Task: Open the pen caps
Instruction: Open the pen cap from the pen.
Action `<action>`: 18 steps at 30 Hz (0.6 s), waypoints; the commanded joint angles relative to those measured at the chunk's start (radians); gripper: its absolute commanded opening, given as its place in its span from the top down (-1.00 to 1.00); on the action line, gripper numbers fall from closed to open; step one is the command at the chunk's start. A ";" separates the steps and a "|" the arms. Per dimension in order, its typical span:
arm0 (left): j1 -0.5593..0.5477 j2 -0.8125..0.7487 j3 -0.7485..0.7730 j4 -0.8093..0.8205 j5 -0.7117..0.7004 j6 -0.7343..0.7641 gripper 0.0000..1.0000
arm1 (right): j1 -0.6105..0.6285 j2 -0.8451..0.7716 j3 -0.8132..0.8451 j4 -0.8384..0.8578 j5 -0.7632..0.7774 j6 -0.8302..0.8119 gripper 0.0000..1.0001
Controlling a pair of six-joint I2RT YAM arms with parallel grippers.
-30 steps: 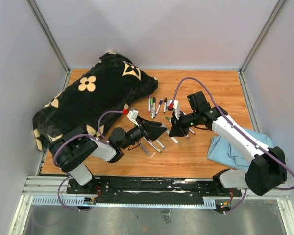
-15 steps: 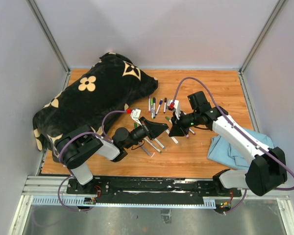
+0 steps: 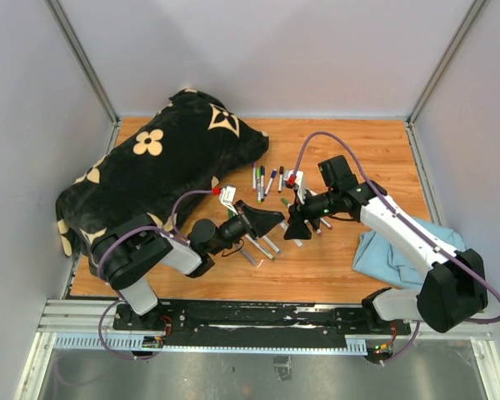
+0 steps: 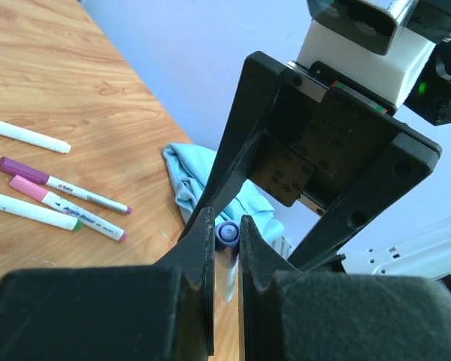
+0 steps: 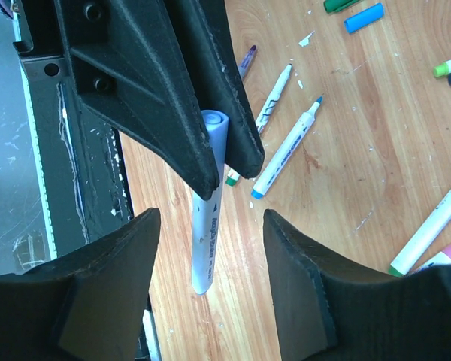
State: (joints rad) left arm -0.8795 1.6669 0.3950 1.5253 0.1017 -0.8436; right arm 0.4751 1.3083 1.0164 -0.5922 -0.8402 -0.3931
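Note:
My left gripper is shut on a white marker, its jaws pinching the blue-capped end. The marker's barrel sticks out from the left fingers into the gap of my right gripper, which is open, its pads apart from the barrel on both sides. In the top view the left gripper and the right gripper meet tip to tip above mid-table. Loose blue and green pen caps lie on the wood. Uncapped markers lie below.
A row of capped markers lies behind the grippers. Purple, pink and green-tipped markers lie on the wood. A black flower-print pillow fills the back left. A light blue cloth sits at the right, under the right arm.
My left gripper came in from the left and shut on the marker's capped end. My right gripper, shut on the marker before, has now opened and let go of the barrel.

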 commanded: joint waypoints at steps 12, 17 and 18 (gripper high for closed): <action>-0.009 -0.055 -0.034 0.213 -0.063 -0.021 0.99 | -0.018 0.033 -0.011 0.008 -0.061 0.030 0.87; 0.053 -0.132 -0.057 0.198 -0.130 -0.014 0.99 | -0.018 0.046 -0.017 -0.007 -0.094 0.005 0.99; 0.082 -0.152 -0.057 0.189 -0.133 -0.018 0.99 | -0.018 0.053 -0.018 -0.013 -0.101 0.002 0.99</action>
State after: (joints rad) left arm -0.8738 1.6028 0.3519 1.5215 0.0589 -0.8696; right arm 0.4767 1.3411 1.0161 -0.5610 -0.9218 -0.3603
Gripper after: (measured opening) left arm 0.109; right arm 0.095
